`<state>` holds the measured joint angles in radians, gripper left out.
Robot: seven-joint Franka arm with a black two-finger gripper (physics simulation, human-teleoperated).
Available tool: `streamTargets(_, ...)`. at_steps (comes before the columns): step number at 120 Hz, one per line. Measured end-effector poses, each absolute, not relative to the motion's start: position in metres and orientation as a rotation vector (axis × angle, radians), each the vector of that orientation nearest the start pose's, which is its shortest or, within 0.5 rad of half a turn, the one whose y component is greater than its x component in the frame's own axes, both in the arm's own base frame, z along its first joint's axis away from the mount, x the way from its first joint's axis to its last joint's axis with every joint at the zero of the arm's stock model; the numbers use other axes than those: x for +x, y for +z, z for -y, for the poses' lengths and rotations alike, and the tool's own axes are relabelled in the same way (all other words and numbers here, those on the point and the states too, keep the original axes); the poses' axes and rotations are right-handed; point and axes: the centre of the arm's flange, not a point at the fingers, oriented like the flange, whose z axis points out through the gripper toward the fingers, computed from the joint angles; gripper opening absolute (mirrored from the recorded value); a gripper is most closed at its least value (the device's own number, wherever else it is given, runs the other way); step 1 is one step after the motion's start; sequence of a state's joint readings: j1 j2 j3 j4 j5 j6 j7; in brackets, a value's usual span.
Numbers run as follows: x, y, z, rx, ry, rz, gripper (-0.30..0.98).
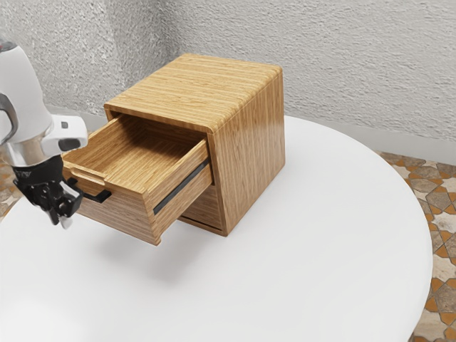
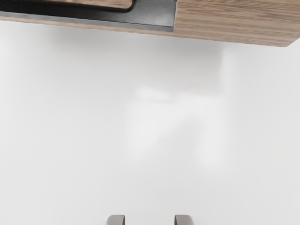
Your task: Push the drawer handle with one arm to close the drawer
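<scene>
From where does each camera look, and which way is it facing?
Exterior view: beside the arm, facing down at the open drawer and table; the arm and gripper show.
Wrist view: beside the gripper, facing down past the handle to the table; two fingertips show.
Shared: drawer, handle, table, gripper.

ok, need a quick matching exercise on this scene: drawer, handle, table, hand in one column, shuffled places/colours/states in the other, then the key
1. Drawer
2. Handle
3. Table
4. Hand

a. White, under the cabinet
b. Fingers apart, nothing between them
c. Standing out of the cabinet, open
d. Black, on a wooden front

Pairs: 1-c; 2-d; 3-a; 4-b
</scene>
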<state>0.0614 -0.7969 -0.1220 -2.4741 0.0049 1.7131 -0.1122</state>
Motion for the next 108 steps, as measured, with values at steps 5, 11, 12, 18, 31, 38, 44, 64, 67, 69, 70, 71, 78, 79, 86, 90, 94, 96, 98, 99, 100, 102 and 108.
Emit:
streamTargets(5, 0.322, 0.541, 0.020, -3.052, -0.044, 0.131, 0.03)
streamTargets(11, 0.332, 0.533, 0.015, -3.056, -0.032, 0.123, -0.01)
streamTargets(12, 0.333, 0.532, 0.014, -3.057, -0.031, 0.121, -0.01)
streamTargets(18, 0.341, 0.528, 0.009, -3.063, -0.032, 0.114, -0.03)
streamTargets(31, 0.353, 0.524, -0.005, -3.071, -0.044, 0.100, -0.06)
streamTargets(38, 0.357, 0.523, -0.009, -3.073, -0.054, 0.083, -0.07)
streamTargets(44, 0.362, 0.524, -0.010, -3.071, -0.061, 0.062, -0.08)
streamTargets(64, 0.377, 0.520, -0.012, -3.065, -0.053, -0.008, -0.09)
streamTargets(67, 0.379, 0.520, -0.012, -3.063, -0.052, -0.017, -0.09)
streamTargets(69, 0.380, 0.520, -0.013, -3.062, -0.052, -0.023, -0.09)
streamTargets(70, 0.381, 0.520, -0.013, -3.061, -0.052, -0.026, -0.09)
streamTargets(71, 0.381, 0.520, -0.013, -3.062, -0.052, -0.028, -0.09)
streamTargets(78, 0.384, 0.519, -0.018, -3.062, -0.049, -0.038, -0.10)
streamTargets(79, 0.385, 0.519, -0.018, -3.062, -0.049, -0.040, -0.10)
streamTargets(86, 0.388, 0.520, -0.020, -3.057, -0.050, -0.056, -0.10)
streamTargets(90, 0.392, 0.519, -0.021, -3.056, -0.045, -0.064, -0.10)
streamTargets(94, 0.394, 0.519, -0.023, -3.056, -0.044, -0.069, -0.10)
streamTargets(96, 0.396, 0.518, -0.024, -3.056, -0.042, -0.072, -0.10)
streamTargets(98, 0.398, 0.517, -0.024, -3.055, -0.039, -0.075, -0.10)
streamTargets(99, 0.399, 0.517, -0.025, -3.055, -0.037, -0.077, -0.10)
streamTargets(100, 0.400, 0.516, -0.025, -3.055, -0.035, -0.079, -0.10)
streamTargets(102, 0.402, 0.515, -0.025, -3.055, -0.031, -0.083, -0.10)
streamTargets(108, 0.406, 0.514, -0.026, -3.055, -0.027, -0.094, -0.10)
